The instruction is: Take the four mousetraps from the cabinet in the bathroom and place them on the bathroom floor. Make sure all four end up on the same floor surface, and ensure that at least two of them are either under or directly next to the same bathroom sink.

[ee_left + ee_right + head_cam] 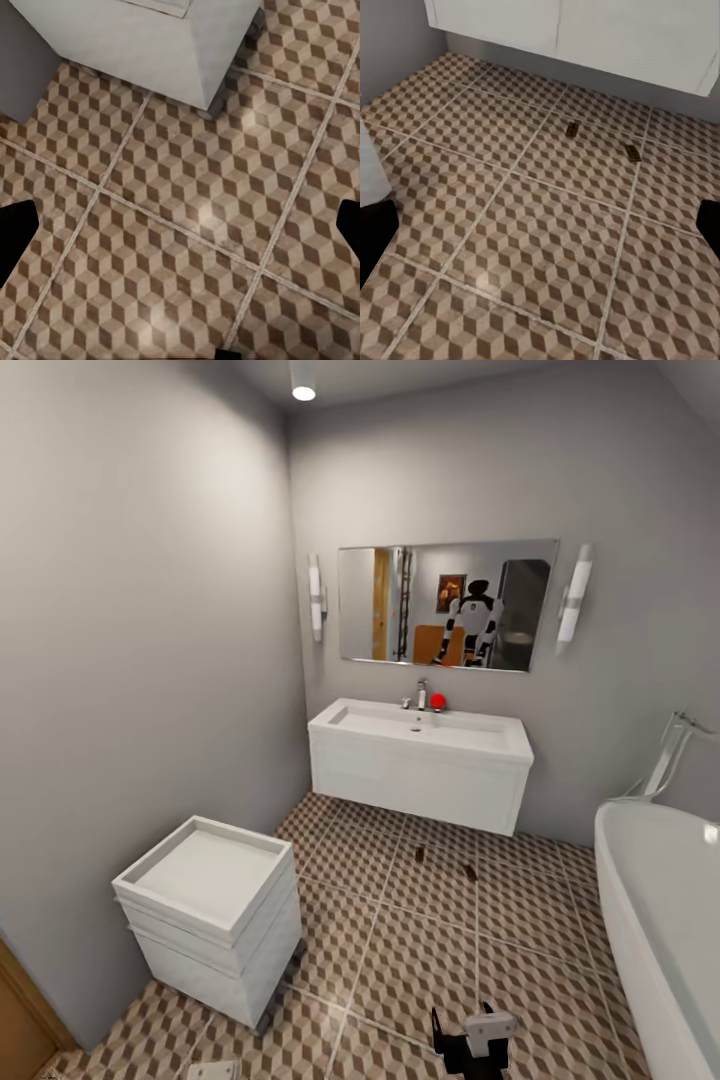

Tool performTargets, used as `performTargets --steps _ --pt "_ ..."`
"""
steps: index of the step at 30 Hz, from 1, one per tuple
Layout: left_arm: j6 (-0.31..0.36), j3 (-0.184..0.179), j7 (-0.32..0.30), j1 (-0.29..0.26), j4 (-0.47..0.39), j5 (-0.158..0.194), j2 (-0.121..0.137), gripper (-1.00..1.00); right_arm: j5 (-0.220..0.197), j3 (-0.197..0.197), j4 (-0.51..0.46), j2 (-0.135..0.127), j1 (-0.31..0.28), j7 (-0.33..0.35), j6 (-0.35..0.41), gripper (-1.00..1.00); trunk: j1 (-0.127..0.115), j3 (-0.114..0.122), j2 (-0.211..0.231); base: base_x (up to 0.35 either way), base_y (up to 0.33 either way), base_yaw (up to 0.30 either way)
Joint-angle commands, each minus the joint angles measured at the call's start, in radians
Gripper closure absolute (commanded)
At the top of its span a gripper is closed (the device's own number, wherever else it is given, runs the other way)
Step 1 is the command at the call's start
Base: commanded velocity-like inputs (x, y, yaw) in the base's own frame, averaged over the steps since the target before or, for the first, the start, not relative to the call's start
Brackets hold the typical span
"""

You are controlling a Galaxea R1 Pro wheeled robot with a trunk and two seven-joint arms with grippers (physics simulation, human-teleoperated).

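Right claw (540, 225) hangs wide open over the bathroom floor (420, 950), fingers at the frame edges, holding nothing. Left claw (180, 232) is spread just as wide above the tiles, empty, near the corner of the low white drawer unit (215, 915). Two mousetraps (420, 853) (470, 872) lie flat on the floor just in front of the bathroom sink (420, 745), near each other but apart, long axes running roughly toward the vanity, the right one slightly angled.
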Motion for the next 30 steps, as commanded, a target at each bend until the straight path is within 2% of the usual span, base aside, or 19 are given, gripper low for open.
performTargets --steps 1,30 --pt "-0.001 -0.008 0.005 0.000 -0.001 0.006 0.000 -1.00 0.002 0.008 0.001 0.000 0.000 -0.010 -0.001 -1.00 0.000 -0.001 -0.001 0.000 0.000 0.268" --pt "-0.001 -0.008 0.005 0.000 0.000 0.006 0.000 -1.00 0.002 0.008 0.001 0.001 0.000 -0.010 -0.001 -1.00 0.000 -0.018 -0.001 0.000 0.000 0.268"
